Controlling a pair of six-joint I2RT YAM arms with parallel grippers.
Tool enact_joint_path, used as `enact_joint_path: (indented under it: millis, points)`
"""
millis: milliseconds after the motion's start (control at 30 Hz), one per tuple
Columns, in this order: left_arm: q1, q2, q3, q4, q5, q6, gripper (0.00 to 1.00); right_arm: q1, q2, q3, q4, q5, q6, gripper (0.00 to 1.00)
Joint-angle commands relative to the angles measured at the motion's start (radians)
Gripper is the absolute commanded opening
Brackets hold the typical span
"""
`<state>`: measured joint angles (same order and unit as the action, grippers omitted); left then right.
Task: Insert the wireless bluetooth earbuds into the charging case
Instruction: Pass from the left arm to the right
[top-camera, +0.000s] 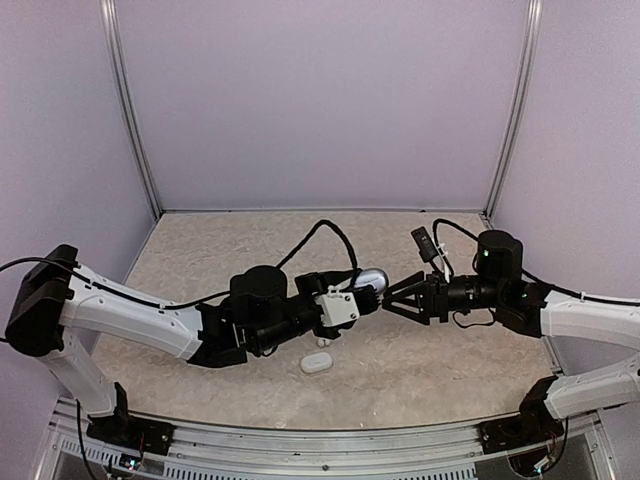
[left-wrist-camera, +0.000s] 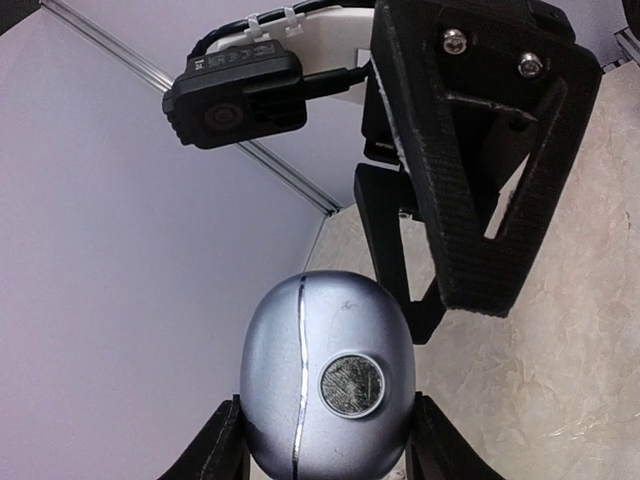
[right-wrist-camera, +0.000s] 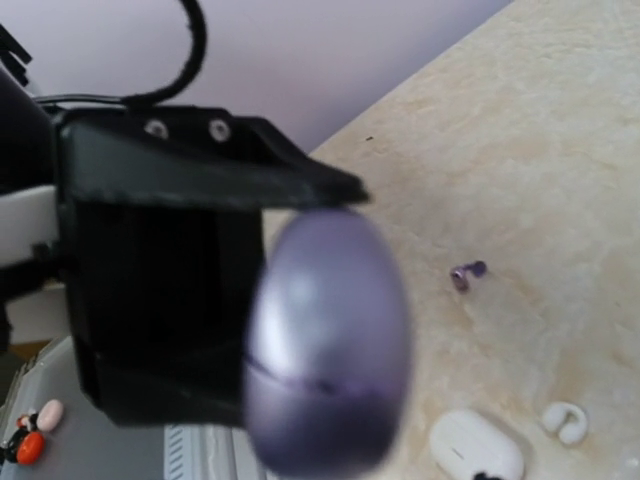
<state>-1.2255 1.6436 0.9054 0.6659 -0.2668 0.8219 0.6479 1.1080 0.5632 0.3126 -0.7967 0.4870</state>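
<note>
My left gripper (top-camera: 366, 287) is shut on a closed grey pebble-shaped charging case (top-camera: 374, 278) and holds it above the table; in the left wrist view the case (left-wrist-camera: 325, 385) sits between both fingers (left-wrist-camera: 215, 450). My right gripper (top-camera: 390, 298) is open, its spread fingers (left-wrist-camera: 480, 170) right next to the case's far end. In the right wrist view the case (right-wrist-camera: 325, 340) is a close blur. A purple earbud (right-wrist-camera: 466, 273) and a cream-white earbud (right-wrist-camera: 563, 421) lie on the table. The other earbuds are out of view.
A closed white case (top-camera: 316, 363) lies on the table below the left gripper, and shows in the right wrist view (right-wrist-camera: 476, 447) beside the white earbud. A small white item (top-camera: 322, 341) lies just behind it. Purple walls and metal posts enclose the table.
</note>
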Motion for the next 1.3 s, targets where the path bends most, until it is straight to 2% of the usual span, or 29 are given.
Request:
enact_joint_path:
  millis: [0,667,933,1167,1267]
  points:
    - [-0.009,-0.022,-0.008,0.038,-0.008,0.019,0.25,0.038,0.024,0.045,0.031,0.037,-0.006,0.63]
    - [-0.014,-0.012,-0.005,0.063,0.005,0.027,0.23,0.068,0.102,0.058,0.171,0.019,0.066,0.39]
    - [-0.017,-0.009,-0.001,0.063,0.002,0.033,0.23,0.067,0.102,0.055,0.189,0.033,0.085,0.35]
    - [-0.017,0.000,0.003,0.064,-0.005,0.031,0.23,0.068,0.107,0.046,0.198,0.037,0.096,0.24]
    - [-0.017,0.001,0.001,0.068,-0.013,0.030,0.27,0.067,0.104,0.044,0.198,0.037,0.092,0.20]
